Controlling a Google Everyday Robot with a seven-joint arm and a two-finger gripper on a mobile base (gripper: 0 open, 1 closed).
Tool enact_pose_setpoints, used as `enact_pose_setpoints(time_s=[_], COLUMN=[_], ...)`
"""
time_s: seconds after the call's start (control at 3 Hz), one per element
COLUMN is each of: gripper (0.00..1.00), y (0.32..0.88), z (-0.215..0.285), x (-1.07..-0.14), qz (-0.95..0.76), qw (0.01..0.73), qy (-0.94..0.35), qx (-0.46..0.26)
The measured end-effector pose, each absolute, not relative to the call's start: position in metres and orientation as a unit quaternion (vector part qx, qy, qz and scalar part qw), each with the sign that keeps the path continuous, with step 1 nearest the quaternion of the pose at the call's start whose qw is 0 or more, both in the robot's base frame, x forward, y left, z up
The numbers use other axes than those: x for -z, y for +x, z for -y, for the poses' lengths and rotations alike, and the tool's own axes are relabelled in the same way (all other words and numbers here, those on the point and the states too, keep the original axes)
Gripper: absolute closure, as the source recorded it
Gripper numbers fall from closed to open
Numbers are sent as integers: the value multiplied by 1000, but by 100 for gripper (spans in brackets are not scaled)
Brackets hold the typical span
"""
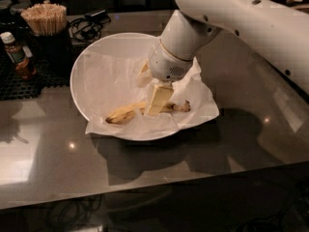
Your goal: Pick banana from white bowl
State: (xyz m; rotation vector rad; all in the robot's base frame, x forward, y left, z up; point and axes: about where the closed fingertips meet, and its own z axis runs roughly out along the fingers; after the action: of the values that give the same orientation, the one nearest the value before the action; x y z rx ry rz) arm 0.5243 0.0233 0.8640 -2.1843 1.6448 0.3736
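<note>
In the bowl's [76,83] near half, the banana [123,115] lies on the paper [198,105]. The pincer [155,101] sits low over its middle, likely placed there for a balanced lift; whether it has closed on the banana I cannot tell.

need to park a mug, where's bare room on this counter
Bare counter in front of the bowl and to its right. Back left is crowded: stick cup, bottle, cables. The claw sits in the bowl over the banana.
</note>
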Motion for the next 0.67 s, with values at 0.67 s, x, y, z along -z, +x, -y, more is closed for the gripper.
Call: enact_pose_setpoints(time_s=[0.67], gripper=[42], y=[499], z=[-31], x=[-888], qz=[-575], qw=[179], qy=[-789], qx=[-123])
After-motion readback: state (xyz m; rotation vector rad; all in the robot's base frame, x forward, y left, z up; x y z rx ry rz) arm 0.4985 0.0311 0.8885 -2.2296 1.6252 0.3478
